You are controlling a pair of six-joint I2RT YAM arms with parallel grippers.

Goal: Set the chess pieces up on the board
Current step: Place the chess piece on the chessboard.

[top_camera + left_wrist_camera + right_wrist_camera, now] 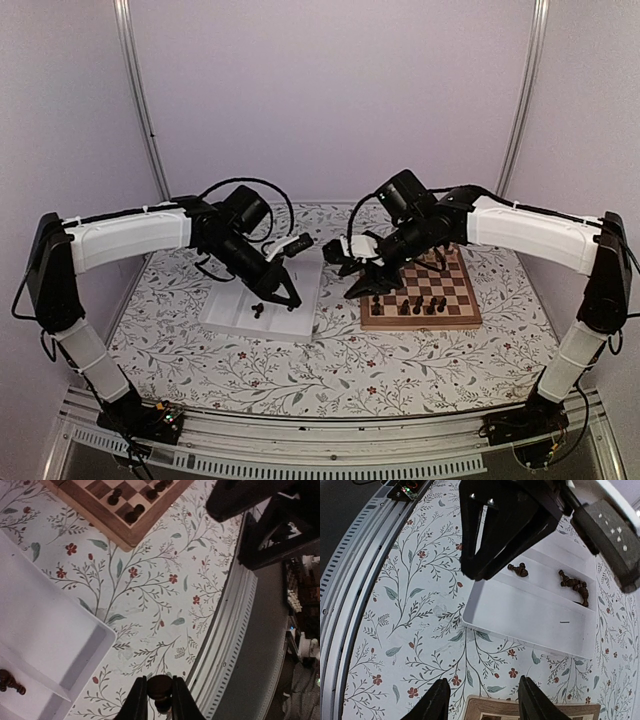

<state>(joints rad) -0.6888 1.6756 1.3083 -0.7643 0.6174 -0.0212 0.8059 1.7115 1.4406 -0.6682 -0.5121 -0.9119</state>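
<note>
While the top view hides what the left gripper [159, 702] carries, its wrist view shows it clamped on one dark piece [160, 686], bottom centre. The right gripper [485, 700] gapes, empty, above the board [530, 712]. One tray [530, 615], on the left, holds a lone piece [518, 570] and an uncountable cluster [574, 586]. In the top view, a row [418, 305] of about five lines the board's lower edge.

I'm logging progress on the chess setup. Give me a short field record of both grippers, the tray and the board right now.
left gripper: jaws shut on one dark chess piece
right gripper: jaws open, empty, above the board edge
tray: a few loose dark pieces lying inside
board: several standing dark pieces near its front edge
</note>
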